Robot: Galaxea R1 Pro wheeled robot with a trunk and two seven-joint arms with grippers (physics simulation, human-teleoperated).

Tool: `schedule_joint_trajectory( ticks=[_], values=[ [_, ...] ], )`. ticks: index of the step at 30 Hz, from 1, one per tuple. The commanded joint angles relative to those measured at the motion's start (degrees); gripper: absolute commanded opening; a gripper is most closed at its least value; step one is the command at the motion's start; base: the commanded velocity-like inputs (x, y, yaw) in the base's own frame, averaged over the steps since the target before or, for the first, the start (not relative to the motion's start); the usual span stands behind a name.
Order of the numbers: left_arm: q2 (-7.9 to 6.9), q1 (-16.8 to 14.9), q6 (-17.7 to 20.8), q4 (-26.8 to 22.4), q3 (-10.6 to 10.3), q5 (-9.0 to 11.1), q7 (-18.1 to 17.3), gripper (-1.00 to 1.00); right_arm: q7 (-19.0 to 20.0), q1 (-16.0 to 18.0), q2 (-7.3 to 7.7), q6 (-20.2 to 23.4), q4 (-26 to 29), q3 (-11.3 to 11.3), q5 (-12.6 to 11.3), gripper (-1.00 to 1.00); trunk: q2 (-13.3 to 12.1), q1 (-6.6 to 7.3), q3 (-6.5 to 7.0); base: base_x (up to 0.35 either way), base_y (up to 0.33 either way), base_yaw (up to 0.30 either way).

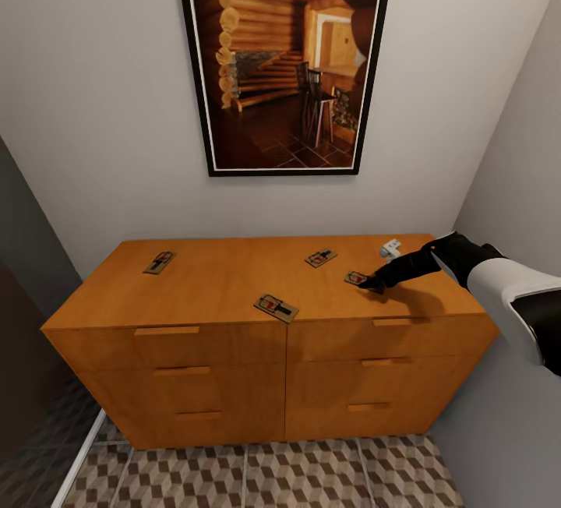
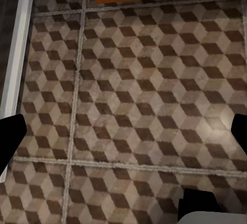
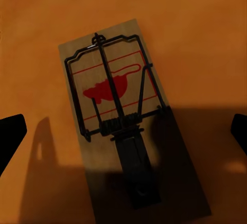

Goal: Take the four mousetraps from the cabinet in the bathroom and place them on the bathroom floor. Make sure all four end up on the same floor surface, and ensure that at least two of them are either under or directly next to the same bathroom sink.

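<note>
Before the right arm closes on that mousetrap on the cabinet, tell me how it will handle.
The mousetrap is a thin flat wooden board, so it is probably stiff and light, and unlikely to roll or tip. Lying flush on the smooth cabinet top, it may slide rather than lift if nudged. Its wire bar looks raised and thin, perhaps easy to snag; the right gripper has its jaws spread wide beside it.

Probably a home: framed picture (image 1: 284, 56), wooden cabinet (image 1: 234, 352), tiled floor (image 1: 296, 477).
</note>
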State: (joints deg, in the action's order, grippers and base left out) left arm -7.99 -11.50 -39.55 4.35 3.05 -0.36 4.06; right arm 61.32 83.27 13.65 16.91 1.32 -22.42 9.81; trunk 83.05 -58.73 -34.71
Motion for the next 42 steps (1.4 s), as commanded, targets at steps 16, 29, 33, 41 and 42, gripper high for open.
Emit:
schedule_joint_trajectory(
  ticks=[16,29,33,41,42],
  values=[
    [-0.01,-0.1,-0.4,0.2,0.3,-0.1,0.0,1.0,-0.1,0.0,0.06,0.5,0.0,-1.8,1.2,1.0,0.0,0.0,-0.07,0.0,0.0,0.0],
    [-0.01,-0.1,-0.4,0.2,0.3,-0.1,0.0,1.0,-0.3,0.0,0.0,0.5,0.0,-1.9,1.3,1.0,0.0,0.0,-0.07,0.0,0.0,0.0],
    [-0.01,-0.1,-0.4,0.2,0.3,-0.1,0.0,1.0,-0.3,0.0,-0.02,0.5,0.0,-1.8,1.3,1.0,0.0,0.0,-0.07,0.0,0.0,0.0],
    [-0.01,-0.1,-0.4,0.2,0.3,-0.1,0.0,1.0,-0.3,0.0,-0.03,0.5,0.0,-1.8,1.3,1.0,0.0,0.0,-0.07,0.0,0.0,0.0],
    [-0.01,-0.1,-0.4,0.2,0.3,-0.1,0.0,1.0,-0.3,0.0,-0.03,0.5,0.0,-1.8,1.3,1.0,0.0,0.0,-0.07,0.0,0.0,0.0]
  ],
)
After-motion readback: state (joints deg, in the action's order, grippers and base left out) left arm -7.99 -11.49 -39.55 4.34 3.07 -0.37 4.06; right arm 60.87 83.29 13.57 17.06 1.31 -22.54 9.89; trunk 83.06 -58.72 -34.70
